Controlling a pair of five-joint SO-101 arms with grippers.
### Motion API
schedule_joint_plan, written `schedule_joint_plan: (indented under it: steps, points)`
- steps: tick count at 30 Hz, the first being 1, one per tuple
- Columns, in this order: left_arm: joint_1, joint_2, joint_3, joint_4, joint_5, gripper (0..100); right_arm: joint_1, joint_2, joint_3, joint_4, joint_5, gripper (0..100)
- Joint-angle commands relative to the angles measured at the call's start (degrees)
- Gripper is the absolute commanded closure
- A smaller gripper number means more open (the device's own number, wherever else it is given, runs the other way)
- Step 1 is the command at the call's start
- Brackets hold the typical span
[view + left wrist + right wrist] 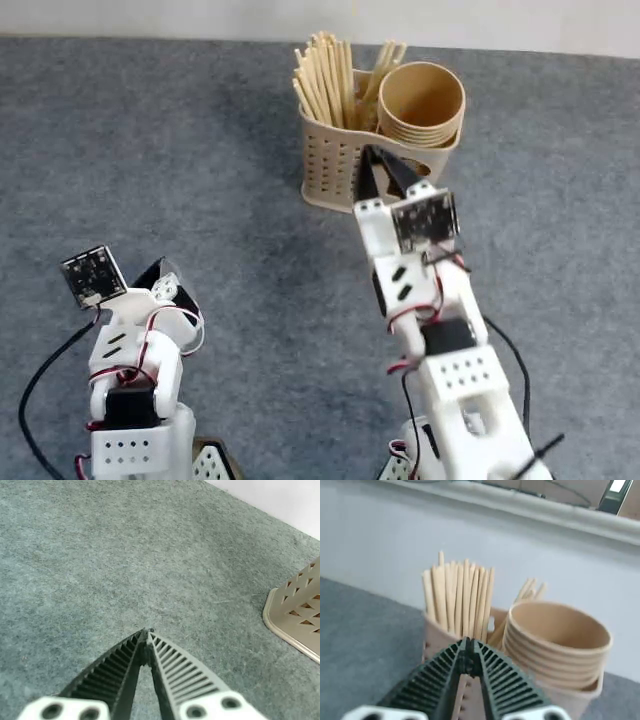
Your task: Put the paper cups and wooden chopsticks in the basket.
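Soft, even light, bright with no glare.
The grey carpeted tabletop (180, 150) is lit evenly from above; the beige perforated plastic basket (335, 170) casts only a faint shadow at its base, and the stacked tan paper cups (425, 100) darken slightly inside.

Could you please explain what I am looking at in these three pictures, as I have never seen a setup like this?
This is a pair of small robot arms, the left arm and the right arm, side by side on a grey mat. One picture looks down from a fixed camera above; the other two come from a camera on each arm's wrist. The left gripper is shut over bare mat and holds nothing. The right gripper is shut and empty too, in front of the basket, which holds wooden chopsticks and a stack of paper cups.
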Motion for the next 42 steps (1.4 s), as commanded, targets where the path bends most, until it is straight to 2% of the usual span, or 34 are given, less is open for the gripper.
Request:
schedule_joint_plan:
  steps: [1,8,15,18,23,29,33,42]
  points:
    - [0.5,-0.6,1.3,0.0,-0.3,100,-0.4,-8.4,3.2,4.4,-0.4,99.4]
    - [0.5,-0.6,1.3,0.0,-0.3,100,-0.3,-23.5,12.7,13.8,-0.4,99.4]
    - [0.5,-0.6,1.3,0.0,-0.3,100,-0.2,-43.4,22.2,28.4,-0.5,99.4]
    - [0.5,-0.6,1.3,0.0,-0.3,100,0.0,-50.4,24.1,35.0,-5.2,99.4]
    - [0.5,-0.6,1.3,0.0,-0.3,100,5.6,-47.0,24.1,39.2,-14.2,98.9]
    - [0.6,-0.5,1.3,0.0,-0.5,100,6.6,-46.9,27.5,41.3,-14.4,98.8]
    - [0.9,-0.1,1.3,0.5,-8.2,100,6.5,-46.4,31.8,43.4,-14.4,98.8]
    - [1.0,-0.1,1.3,5.9,-13.0,100,6.5,-46.9,32.4,62.7,-14.4,98.8]
